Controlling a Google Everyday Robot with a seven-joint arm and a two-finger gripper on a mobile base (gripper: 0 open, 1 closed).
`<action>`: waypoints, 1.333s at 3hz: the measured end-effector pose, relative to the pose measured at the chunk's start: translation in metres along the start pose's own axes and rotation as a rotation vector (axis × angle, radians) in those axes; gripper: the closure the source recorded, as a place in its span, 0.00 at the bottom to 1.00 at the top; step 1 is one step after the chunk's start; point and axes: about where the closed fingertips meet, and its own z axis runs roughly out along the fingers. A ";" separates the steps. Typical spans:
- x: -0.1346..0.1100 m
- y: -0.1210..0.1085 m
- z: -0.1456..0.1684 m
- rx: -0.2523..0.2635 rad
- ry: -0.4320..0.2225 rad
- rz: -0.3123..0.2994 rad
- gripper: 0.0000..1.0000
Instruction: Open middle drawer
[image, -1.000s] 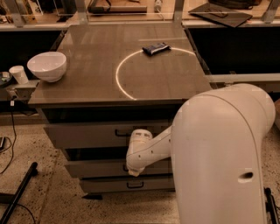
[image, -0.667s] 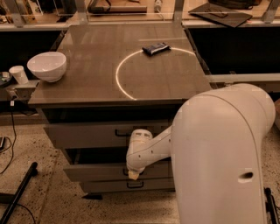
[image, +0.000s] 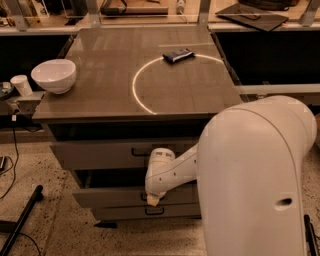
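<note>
The middle drawer (image: 107, 197) is a low grey front in the cabinet under the tabletop. It stands pulled out a little, with a dark gap above it showing the inside of the box. My gripper (image: 153, 200) hangs at the end of the white arm, right at the centre of this drawer's front where the handle sits. The wrist covers the handle.
The top drawer (image: 95, 154) and bottom drawer (image: 125, 214) sit flush. On the tabletop are a white bowl (image: 53, 75) at the left and a black packet (image: 178, 55) at the back. A paper cup (image: 21, 85) stands off the left edge. A black pole (image: 22, 215) lies on the floor at the left. My white arm body (image: 255, 175) fills the right foreground.
The middle drawer has slid outward toward the camera, widening the dark gap above it. My gripper has moved slightly outward with the drawer front.
</note>
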 end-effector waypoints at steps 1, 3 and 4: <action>0.008 0.003 -0.004 0.006 0.002 0.010 1.00; 0.014 0.010 -0.010 0.010 -0.006 0.008 1.00; 0.022 0.021 -0.015 0.007 -0.008 0.009 1.00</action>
